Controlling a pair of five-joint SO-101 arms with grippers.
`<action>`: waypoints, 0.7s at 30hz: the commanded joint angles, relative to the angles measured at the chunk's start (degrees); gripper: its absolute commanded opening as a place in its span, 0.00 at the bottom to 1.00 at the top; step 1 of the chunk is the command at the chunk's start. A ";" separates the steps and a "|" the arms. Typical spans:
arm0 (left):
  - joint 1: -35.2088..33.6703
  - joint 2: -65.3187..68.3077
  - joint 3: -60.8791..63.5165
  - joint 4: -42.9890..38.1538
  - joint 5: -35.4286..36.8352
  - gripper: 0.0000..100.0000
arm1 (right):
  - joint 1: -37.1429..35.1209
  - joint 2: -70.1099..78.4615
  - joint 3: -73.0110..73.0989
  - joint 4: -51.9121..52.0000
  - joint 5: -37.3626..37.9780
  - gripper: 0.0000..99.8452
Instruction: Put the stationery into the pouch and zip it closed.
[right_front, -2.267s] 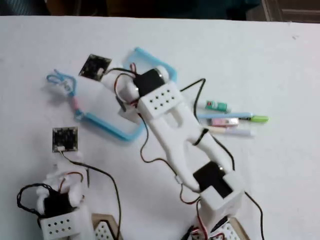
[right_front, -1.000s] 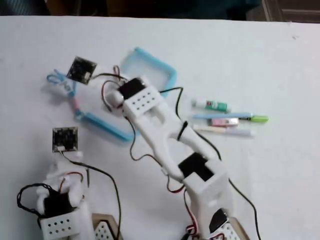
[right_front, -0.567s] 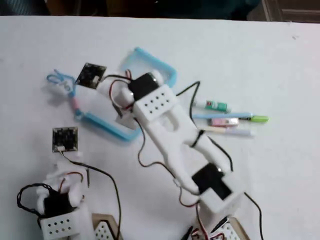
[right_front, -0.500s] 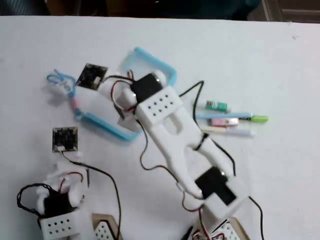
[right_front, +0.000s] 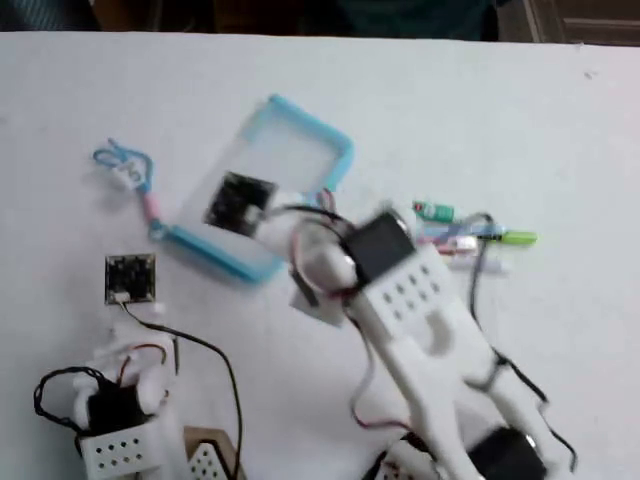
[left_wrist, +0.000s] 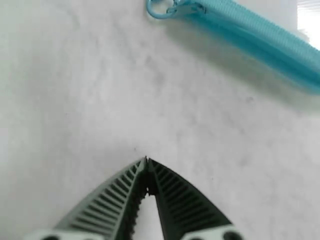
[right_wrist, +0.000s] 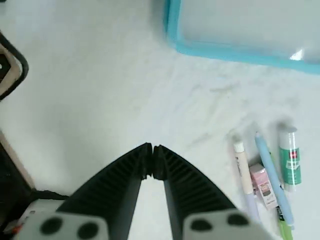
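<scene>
A clear pouch with blue trim lies flat on the white table, its blue cord and pink tab at the left end. The stationery, pens, a green glue stick and a pink eraser, lies on the table to its right. My right gripper is shut and holds nothing. It hangs over bare table between the pouch's blue edge and the pens. My left gripper is also shut with nothing in it. It hovers over the table short of the blue zipper edge and its pull ring.
The right arm stretches from the near edge toward the table's middle, its camera board above the pouch. The left arm is folded at the near left corner. The far strip of the table is bare white.
The right arm has pulled back from the pouch's left end toward the near right, and now sits off the pouch. The left arm has not moved.
</scene>
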 joint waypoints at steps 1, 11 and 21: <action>-0.48 -0.40 -0.53 0.26 0.09 0.03 | 1.89 -12.18 12.92 -7.34 0.00 0.02; -0.48 -0.40 -0.53 0.26 0.09 0.03 | 3.12 -27.82 34.73 -38.29 0.00 0.02; -0.48 -0.40 -0.53 0.26 0.09 0.03 | 3.03 -11.82 27.25 -50.68 -0.26 0.02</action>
